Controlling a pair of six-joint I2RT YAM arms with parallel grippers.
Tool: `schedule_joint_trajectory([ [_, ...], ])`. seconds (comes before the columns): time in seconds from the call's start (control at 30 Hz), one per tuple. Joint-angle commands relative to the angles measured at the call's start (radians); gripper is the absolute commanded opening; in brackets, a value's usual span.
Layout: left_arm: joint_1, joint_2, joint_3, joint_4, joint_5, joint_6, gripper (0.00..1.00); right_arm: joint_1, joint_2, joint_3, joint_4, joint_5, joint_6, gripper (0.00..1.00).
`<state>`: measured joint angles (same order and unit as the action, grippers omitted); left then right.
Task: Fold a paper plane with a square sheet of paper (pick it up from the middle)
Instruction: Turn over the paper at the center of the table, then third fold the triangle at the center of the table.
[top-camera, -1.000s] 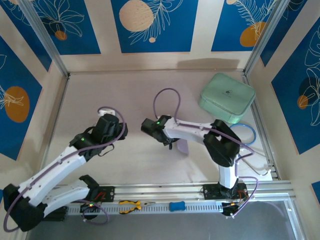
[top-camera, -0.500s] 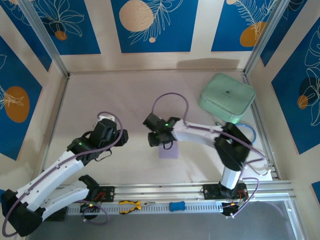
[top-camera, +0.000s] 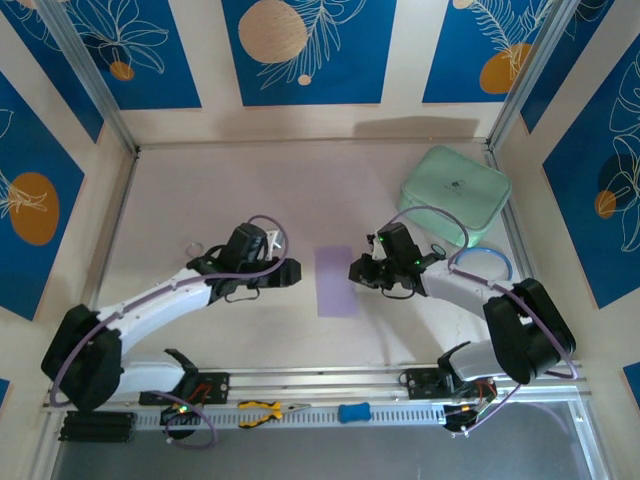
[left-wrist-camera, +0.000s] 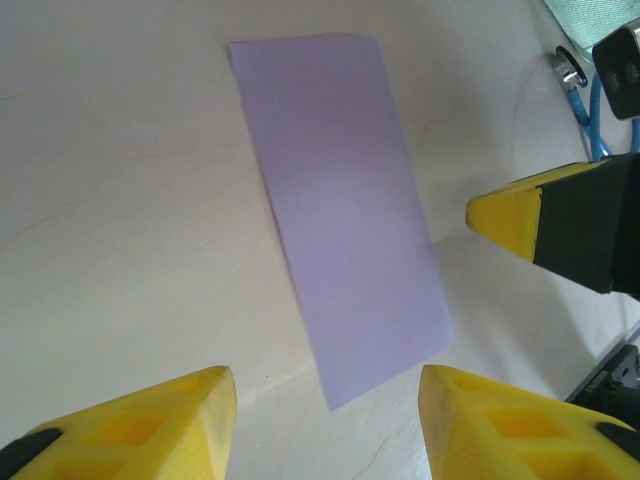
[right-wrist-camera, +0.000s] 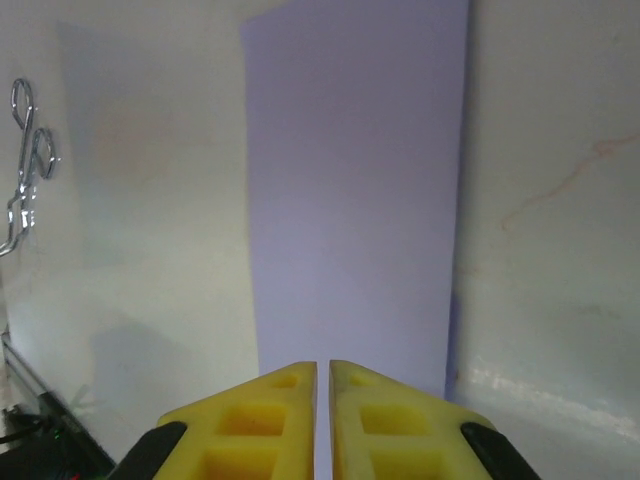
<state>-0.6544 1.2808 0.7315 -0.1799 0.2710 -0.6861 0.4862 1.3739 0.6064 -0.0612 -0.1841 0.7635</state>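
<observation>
Square sheet of paper (top-camera: 337, 281): thin, pale lavender, lies flat on the pale beige table (top-camera: 250, 190) as a narrow rectangle, judged to be folded in half. It sits between the two arms, and neither touches it. Left gripper (top-camera: 288, 272), yellow-tipped, hovers just beside the sheet's left long edge, jaws apart and empty. Right gripper (top-camera: 356, 272) faces the right long edge, its yellow fingers (right-wrist-camera: 275, 400) pinched together on nothing. Risks: the closed right tip, pushed in low, likely skids the light sheet leftward or buckles the top layer instead of creasing it. Left jaws closing on one layer alone would peel the fold open. Uneven pressure would skew the crease, so later folds go lopsided. Mint-green rounded case (top-camera: 455, 195) sits well apart, judged no hazard.
</observation>
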Motion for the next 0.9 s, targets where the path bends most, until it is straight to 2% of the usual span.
schedule_joint_trajectory([
  [0.0, 0.008, 0.051, -0.023, 0.169, 0.088, -0.067, 0.52, -0.027, 0.024, -0.016, 0.111, -0.124, 0.015, 0.11],
  [0.1, 0.007, 0.092, -0.053, 0.257, 0.118, -0.108, 0.52, -0.028, 0.068, -0.029, 0.17, -0.155, 0.016, 0.11],
  [0.4, 0.008, 0.21, -0.028, 0.281, 0.154, -0.11, 0.53, -0.05, 0.211, -0.051, 0.254, -0.184, 0.014, 0.1],
  [0.87, -0.001, 0.352, -0.021, 0.356, 0.198, -0.157, 0.54, -0.077, 0.296, -0.191, 0.405, -0.201, 0.043, 0.1],
])
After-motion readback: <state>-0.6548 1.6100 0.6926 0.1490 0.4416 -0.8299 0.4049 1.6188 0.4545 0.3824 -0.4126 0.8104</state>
